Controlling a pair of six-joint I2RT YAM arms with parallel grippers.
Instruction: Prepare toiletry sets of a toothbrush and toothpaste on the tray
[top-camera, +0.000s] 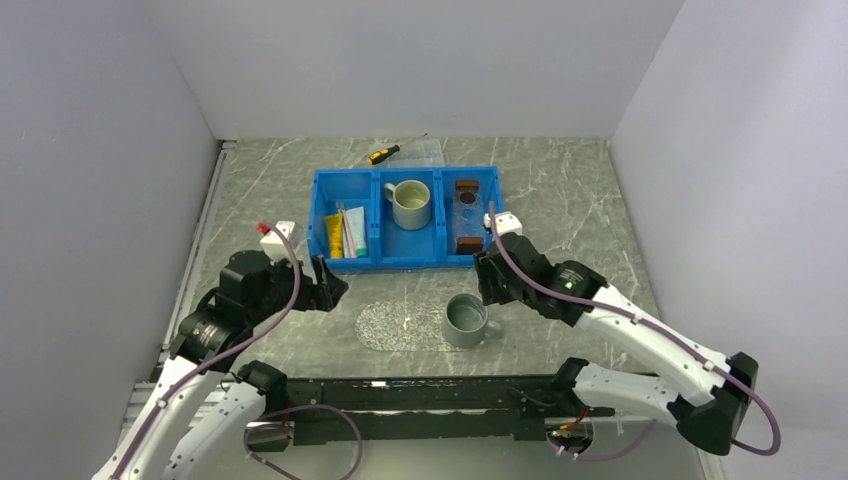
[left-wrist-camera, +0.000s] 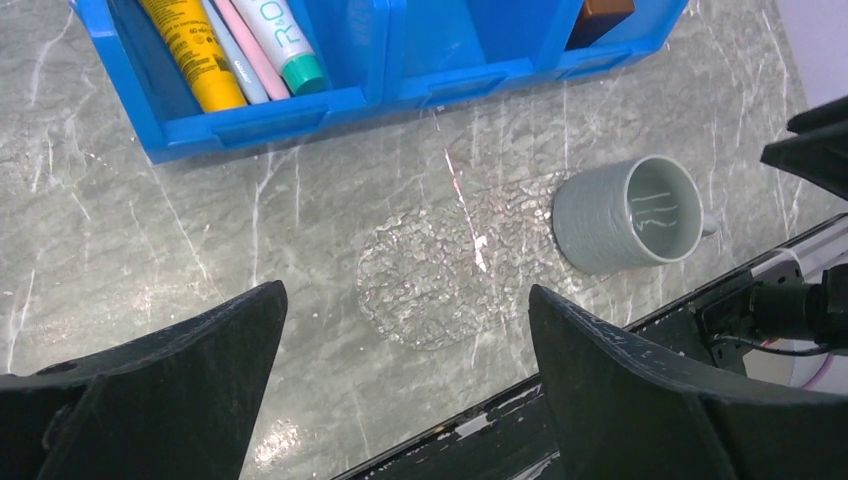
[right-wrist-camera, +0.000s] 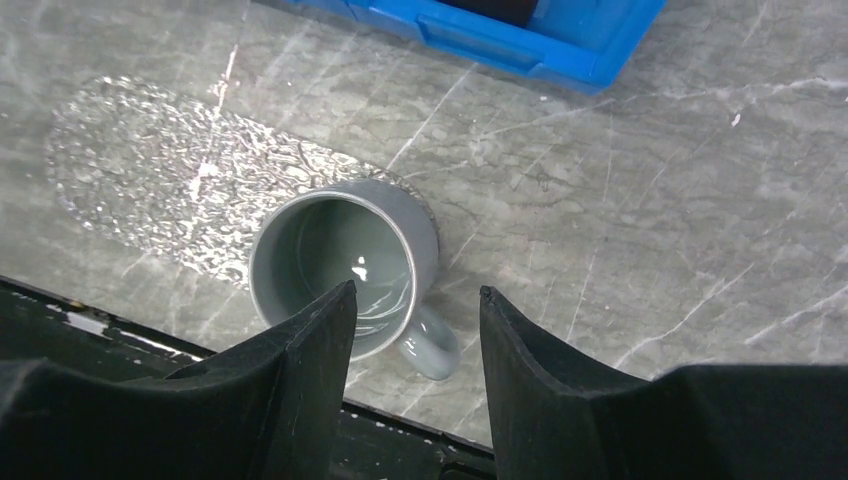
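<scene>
left gripper (left-wrist-camera: 405, 300) and right gripper (right-wrist-camera: 415, 300) both released, empty; toothpaste (left-wrist-camera: 278, 30) in blue bin (left-wrist-camera: 250, 120) left compartment looks light, squashy, slick, so pinch near its stiffer cap end.

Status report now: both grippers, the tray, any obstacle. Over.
Left gripper open, empty. Right gripper open over handle of upright grey mug. Clear tray with brown wooden handles sits in blue bin's right compartment. Mug stands before bin.

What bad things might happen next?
The right tool hangs open just above the grey mug, which stands near the front edge of the table; a bump might tip it. The toothpaste lies squeezed beside a yellow tube in the blue bin, so the left tool might grab the wrong one.
</scene>
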